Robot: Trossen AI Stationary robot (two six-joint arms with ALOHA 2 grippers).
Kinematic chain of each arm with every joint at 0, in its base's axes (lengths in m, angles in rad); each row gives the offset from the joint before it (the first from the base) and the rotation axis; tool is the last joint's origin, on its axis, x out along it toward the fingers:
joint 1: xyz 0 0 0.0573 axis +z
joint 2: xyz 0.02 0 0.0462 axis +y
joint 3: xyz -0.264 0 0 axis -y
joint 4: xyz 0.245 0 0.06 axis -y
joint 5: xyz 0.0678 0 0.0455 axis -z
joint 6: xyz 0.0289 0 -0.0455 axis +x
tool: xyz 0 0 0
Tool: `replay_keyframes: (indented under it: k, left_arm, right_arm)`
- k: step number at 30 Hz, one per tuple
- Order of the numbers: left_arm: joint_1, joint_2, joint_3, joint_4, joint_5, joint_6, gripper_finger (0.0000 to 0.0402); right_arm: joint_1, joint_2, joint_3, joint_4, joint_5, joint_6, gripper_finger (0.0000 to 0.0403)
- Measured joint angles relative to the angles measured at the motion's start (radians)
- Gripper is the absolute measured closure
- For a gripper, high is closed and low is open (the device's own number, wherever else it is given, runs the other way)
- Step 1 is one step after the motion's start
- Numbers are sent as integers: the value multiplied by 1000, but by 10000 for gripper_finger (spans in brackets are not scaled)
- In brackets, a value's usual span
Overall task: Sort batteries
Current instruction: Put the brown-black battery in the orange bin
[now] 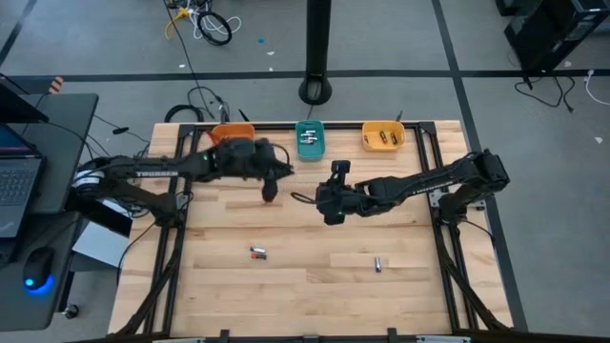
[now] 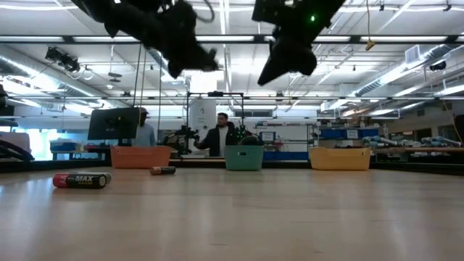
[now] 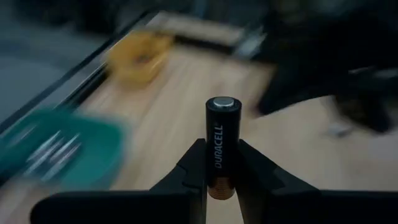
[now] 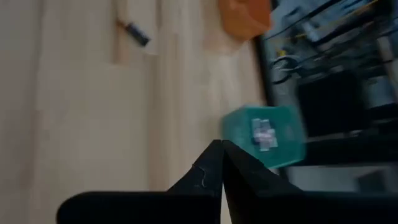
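Observation:
My left gripper (image 1: 270, 191) hangs above the table in front of the orange bin (image 1: 229, 133) and teal bin (image 1: 310, 140), shut on a black, copper-ended Duracell battery (image 3: 221, 134). My right gripper (image 1: 331, 211) hovers mid-table with its fingers shut (image 4: 222, 152) and nothing between them. A red-and-black battery (image 1: 257, 252) and a silver one (image 1: 377, 264) lie on their sides on the near half of the table. The low view shows the red-black "MAX" cell (image 2: 81, 180) and a smaller dark cell (image 2: 162, 170) farther back. Several cells lie in the teal bin and the yellow bin (image 1: 383, 136). My left gripper pinches the Duracell battery at its copper-coloured end (image 3: 219, 182) between the two fingers (image 3: 193, 165). The battery stands crosswise to the fingers, its silver cap (image 3: 224, 102) tipped toward the wrist camera. It is lifted clear of the table.
Three bins stand in a row at the table's far edge: orange (image 2: 141, 156), teal (image 2: 244, 156) and yellow (image 2: 339, 158). A dark battery (image 4: 135, 32) lies on the wood near the orange bin (image 4: 245, 15). People stand in the room beyond the table.

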Motion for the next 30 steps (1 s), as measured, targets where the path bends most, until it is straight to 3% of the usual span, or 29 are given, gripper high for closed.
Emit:
replay_keyframes:
  k: [5, 10, 20, 25, 30]
  left_arm:
    - [153, -5, 73, -355, -52, 22, 345]
    - [350, 25, 81, -534, -56, 22, 345]
    - [666, 244, 82, -603, -55, 103, 345]
    - [721, 361, 82, -594, -54, 105, 345]
    - [726, 396, 83, -547, -47, 108, 345]
  right_arm:
    - [-20, 0, -113, 154, -49, 26, 395]
    - [-21, 0, -198, 244, -52, 61, 391]
    - [-21, 0, -262, 303, -53, 88, 393]
    - [-21, 0, -262, 303, -53, 85, 393]
    - [-21, 0, -262, 303, -53, 85, 393]
